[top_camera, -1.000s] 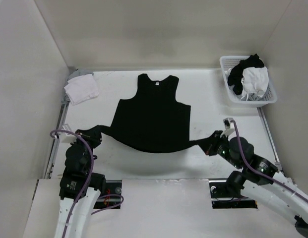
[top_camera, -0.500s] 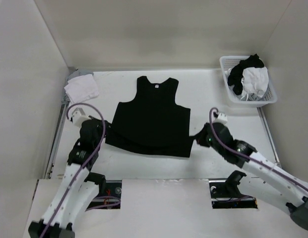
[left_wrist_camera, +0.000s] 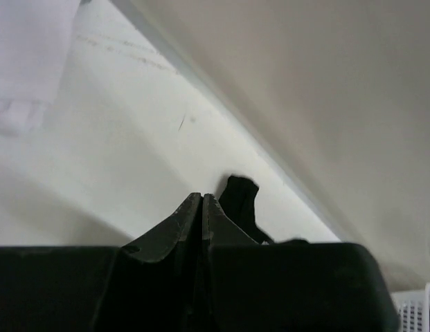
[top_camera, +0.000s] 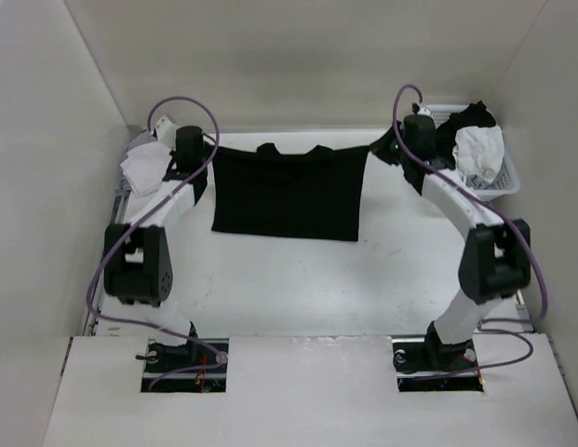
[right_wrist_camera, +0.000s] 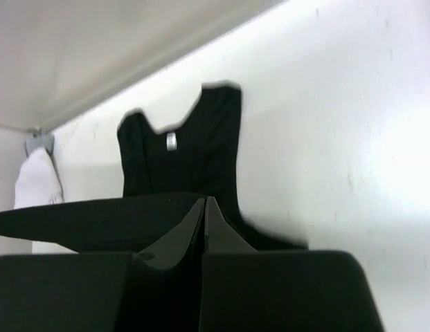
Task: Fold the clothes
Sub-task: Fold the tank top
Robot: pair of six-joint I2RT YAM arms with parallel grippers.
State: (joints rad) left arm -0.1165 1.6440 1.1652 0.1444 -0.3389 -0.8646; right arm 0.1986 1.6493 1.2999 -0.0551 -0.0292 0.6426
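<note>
Over the table (top_camera: 298, 279), left gripper (top_camera: 207, 156) and right gripper (top_camera: 380, 146) clamp tank top (top_camera: 289, 196); only overhead shows both.

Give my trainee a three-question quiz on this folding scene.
1. True or false: the left pincer and right pincer are both shut.
2. In the top view, the white basket stands: A) far left, B) far right, C) near edge.
3. What do both pincers grip?
Key: 1 true; 2 B; 3 the black tank top.
</note>
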